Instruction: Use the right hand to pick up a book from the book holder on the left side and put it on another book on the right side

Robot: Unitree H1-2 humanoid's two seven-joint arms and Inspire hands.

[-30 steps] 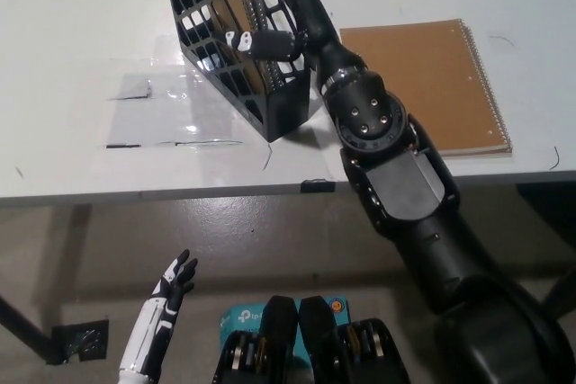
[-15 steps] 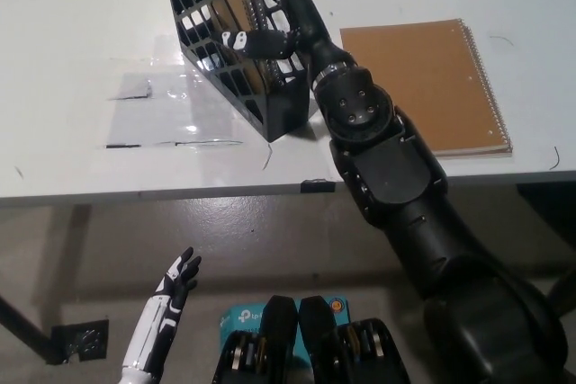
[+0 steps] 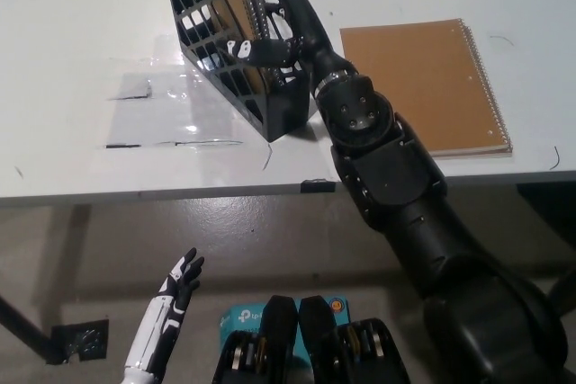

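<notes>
Since the previous frame the right hand has pushed slightly further up and left into the book holder, its forearm following; the left hand has barely moved. Nothing on the table has shifted.

The brown spiral-bound book stands tilted inside the black mesh holder, directly under the right hand's fingers. These fingers are still open, reaching along the holder's right side, with one digit pressed against the holder's near side. Contact appears made, but a firm hold cannot be confirmed from this view; the book has not left the holder.

Well to the hand's right, the second brown spiral notebook lies flat on the white table, unobstructed. The white left hand rests open below the table edge, far down and to the left of the working hand.

Assessment: the step in hand is securing the grasp. To do it well, the fingers should close on both faces of the book, not on the holder wall, then draw it out along the holder's slant to avoid tipping it.
</notes>
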